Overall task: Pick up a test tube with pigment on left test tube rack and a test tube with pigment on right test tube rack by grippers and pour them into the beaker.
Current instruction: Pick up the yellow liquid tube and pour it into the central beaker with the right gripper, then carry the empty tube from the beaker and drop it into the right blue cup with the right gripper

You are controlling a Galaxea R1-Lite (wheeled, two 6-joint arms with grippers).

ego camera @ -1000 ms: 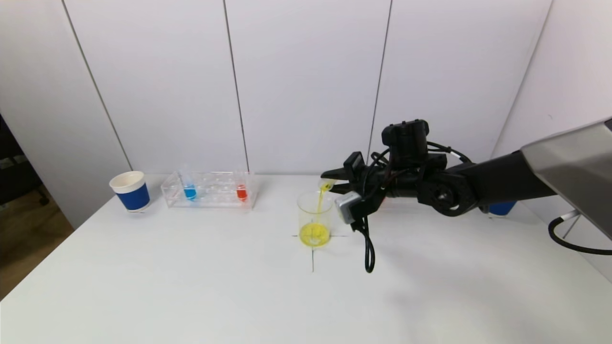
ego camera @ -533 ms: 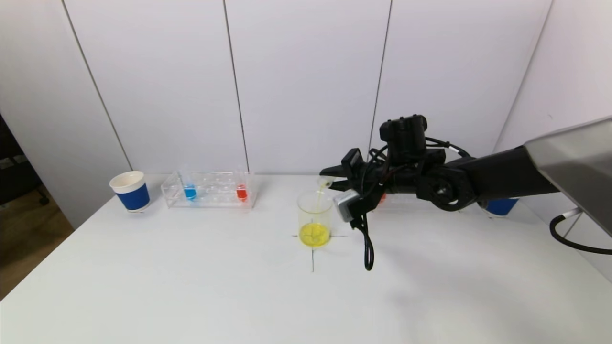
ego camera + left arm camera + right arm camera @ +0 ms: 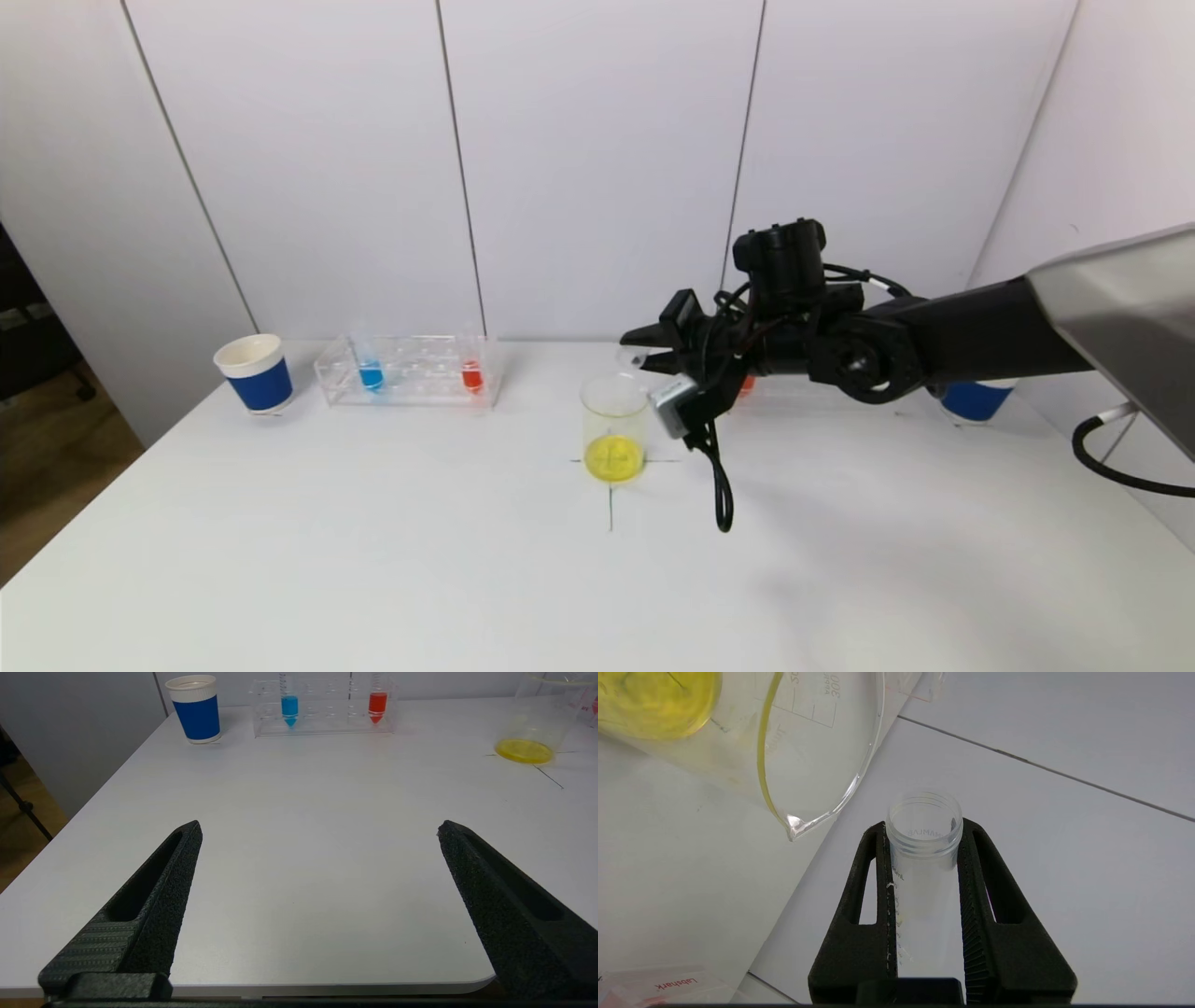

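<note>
The right gripper is clamped on a clear plastic test tube, drained and tipped, its mouth just above and beside the rim of the clear glass beaker holding yellow liquid. Best to let the last drops fall inside that rim before righting the tube and drawing back slowly, clear of the glass. A second ago a yellow stream ran from the tube; now it has stopped. The left gripper hangs wide and empty over the white surface, well short of the clear rack with blue and red tubes.
</note>
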